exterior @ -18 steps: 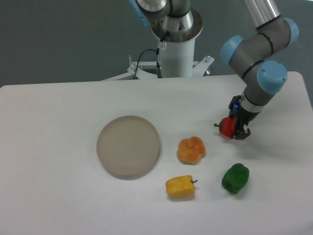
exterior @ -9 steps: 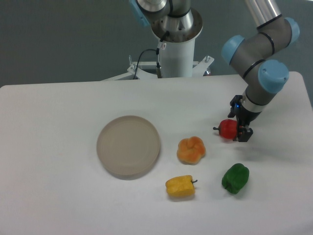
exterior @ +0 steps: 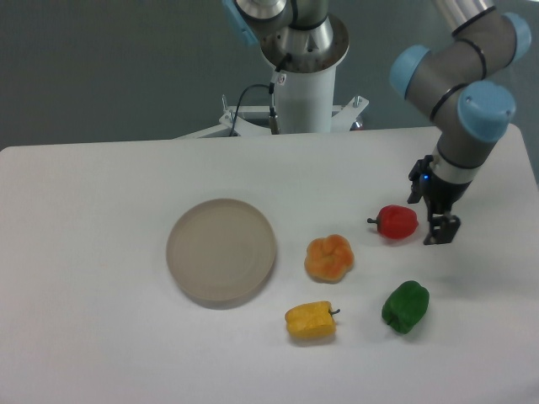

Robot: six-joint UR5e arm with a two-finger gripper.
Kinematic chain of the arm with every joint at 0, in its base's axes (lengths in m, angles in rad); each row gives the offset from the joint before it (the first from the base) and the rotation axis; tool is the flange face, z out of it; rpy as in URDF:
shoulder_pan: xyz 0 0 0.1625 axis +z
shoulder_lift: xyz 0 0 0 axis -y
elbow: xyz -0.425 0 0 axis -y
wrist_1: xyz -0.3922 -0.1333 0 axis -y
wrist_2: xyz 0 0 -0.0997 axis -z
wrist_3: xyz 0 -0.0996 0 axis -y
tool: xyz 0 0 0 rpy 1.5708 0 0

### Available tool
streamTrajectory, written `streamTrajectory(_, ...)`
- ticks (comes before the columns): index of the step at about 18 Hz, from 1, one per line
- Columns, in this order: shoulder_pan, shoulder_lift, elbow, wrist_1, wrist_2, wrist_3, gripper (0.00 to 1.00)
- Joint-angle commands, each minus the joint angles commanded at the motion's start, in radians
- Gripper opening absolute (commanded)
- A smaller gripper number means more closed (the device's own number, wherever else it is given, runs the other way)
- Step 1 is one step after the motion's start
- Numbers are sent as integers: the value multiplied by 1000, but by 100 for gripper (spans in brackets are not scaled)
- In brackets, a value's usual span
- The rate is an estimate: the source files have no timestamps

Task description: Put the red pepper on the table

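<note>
The red pepper (exterior: 397, 221) lies on its side on the white table (exterior: 101, 337), its dark stem pointing left. It sits right of the middle, above the green pepper. My gripper (exterior: 436, 220) hangs just to the right of the red pepper, apart from it, with a small gap between them. Its dark fingers (exterior: 443, 229) hold nothing and look open. The far finger is spread well apart from the near one.
A round beige-grey plate (exterior: 221, 251) lies left of centre. An orange lobed pepper (exterior: 328, 257), a yellow pepper (exterior: 310, 321) and a green pepper (exterior: 405, 306) lie in front of the red one. The arm's base (exterior: 301, 76) stands at the table's back edge.
The gripper let go of the red pepper and moved right, away from it. The pepper now rests on the table on its own, in the same place where it was held.
</note>
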Motion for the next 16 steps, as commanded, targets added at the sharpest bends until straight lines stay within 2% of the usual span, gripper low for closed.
streamTrajectory(4,-2,-5,74,-8,-14,-40,100)
streamTrajectory(6,-18,-21,97,1,-12,-167,100)
streamTrajectory(7,-43,-50,141,12,-12,-207,100)
streamTrajectory(8,-52,-76,184,18,-9,-216,100)
streamTrajectory(11,-87,-132,258,32,-2,-204,100)
streamTrajectory(16,-98,-175,298,41,-3,-197,100)
